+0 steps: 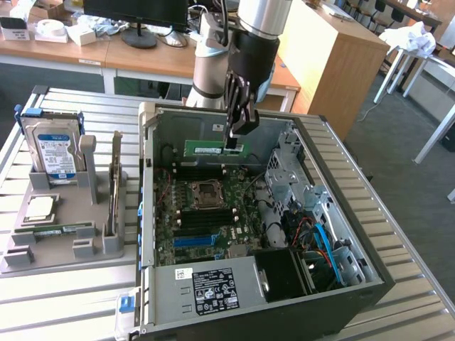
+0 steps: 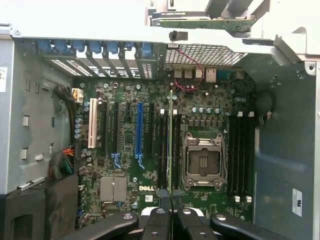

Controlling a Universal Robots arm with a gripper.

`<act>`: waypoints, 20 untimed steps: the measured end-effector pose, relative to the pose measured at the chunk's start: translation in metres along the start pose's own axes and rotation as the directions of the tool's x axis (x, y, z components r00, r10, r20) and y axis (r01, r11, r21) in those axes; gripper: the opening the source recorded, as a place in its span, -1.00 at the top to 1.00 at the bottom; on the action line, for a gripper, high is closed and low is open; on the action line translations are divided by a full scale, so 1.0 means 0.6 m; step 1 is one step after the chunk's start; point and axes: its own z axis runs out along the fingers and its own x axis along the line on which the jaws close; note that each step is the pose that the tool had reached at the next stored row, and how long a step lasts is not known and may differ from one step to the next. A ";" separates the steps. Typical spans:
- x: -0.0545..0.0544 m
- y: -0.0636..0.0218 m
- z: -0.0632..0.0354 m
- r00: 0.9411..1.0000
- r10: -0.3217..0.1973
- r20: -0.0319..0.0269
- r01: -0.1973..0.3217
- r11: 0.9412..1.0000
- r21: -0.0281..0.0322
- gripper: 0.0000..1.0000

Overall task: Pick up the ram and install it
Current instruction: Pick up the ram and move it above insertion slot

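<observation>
The ram [image 1: 211,149] is a long green stick held level above the open computer case [image 1: 146,213], over the back part of the motherboard [image 1: 186,226]. My gripper [image 1: 235,139] is shut on its right end. The wrist view catches the ram [image 2: 171,140] edge-on as a thin line running out from between my fingertips [image 2: 161,216]. There it lines up with the black memory slots [image 2: 163,145] beside the empty processor socket [image 2: 202,162]. A clear gap of air separates the stick from the board.
More black slots [image 2: 240,150] lie on the socket's other side, and a blue slot strip [image 2: 139,132] further off. A grey fixture [image 1: 60,213] at the exterior view's left holds a hard drive [image 1: 53,149] and a silver processor chip [image 1: 39,207]. Drive cages and cables [image 1: 313,227] fill the case's right.
</observation>
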 end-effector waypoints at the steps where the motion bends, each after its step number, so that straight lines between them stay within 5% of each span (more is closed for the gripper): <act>1: 0.000 0.000 0.002 1.000 0.000 0.000 0.000 1.000 0.000 0.76; 5: 0.001 -0.001 0.033 1.000 0.001 0.000 -0.001 1.000 0.000 0.76; 20: 0.001 -0.002 0.055 1.000 0.002 0.000 -0.002 1.000 0.000 0.76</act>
